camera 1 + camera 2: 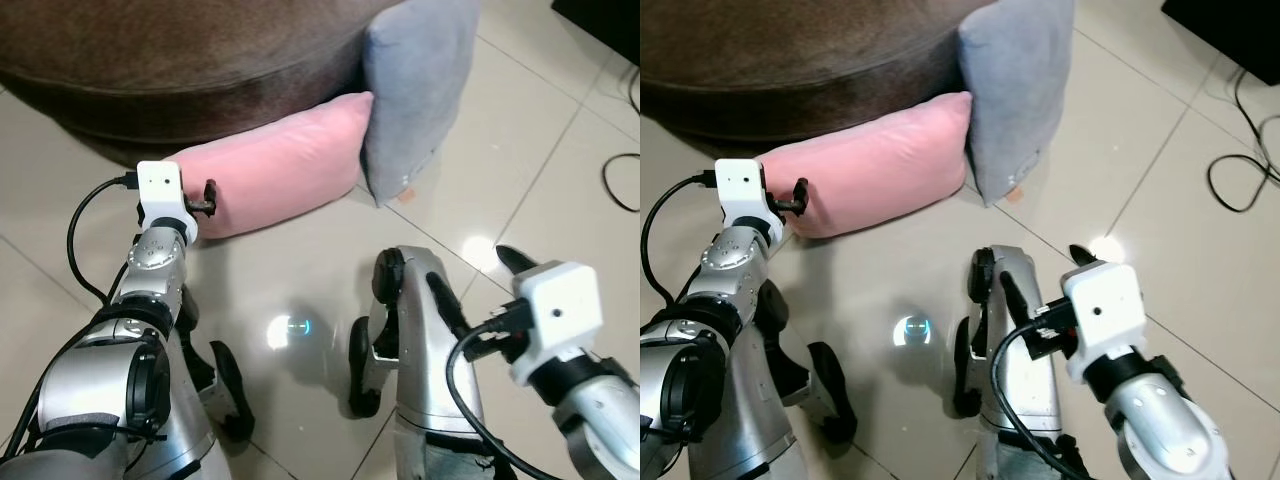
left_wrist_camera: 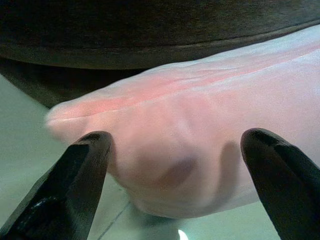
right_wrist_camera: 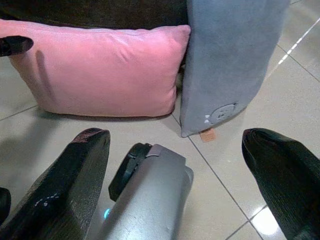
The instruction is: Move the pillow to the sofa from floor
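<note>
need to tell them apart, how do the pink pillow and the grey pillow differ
The pink pillow lies lengthwise on the floor; the grey pillow stands upright, leaning on the brown sofa. The open left gripper is at the pink pillow's end; no gripper is near the grey pillow. Both rest against the sofa's base.

No readable text, brand, number or sign is found in any of the views. On the grey pillow [image 3: 231, 60], near its lower corner, a small round embossed emblem [image 3: 222, 113] is seen, with 2 or 3 tiny white marks beside it, but no letters can be made out. A small orange tag [image 3: 207, 135] is seen at the bottom edge of the same pillow, just above the tiled floor [image 3: 235, 165]; nothing can be read on it. The pink pillow [image 3: 105, 70] is seen without any print or label on its visible side.
</note>
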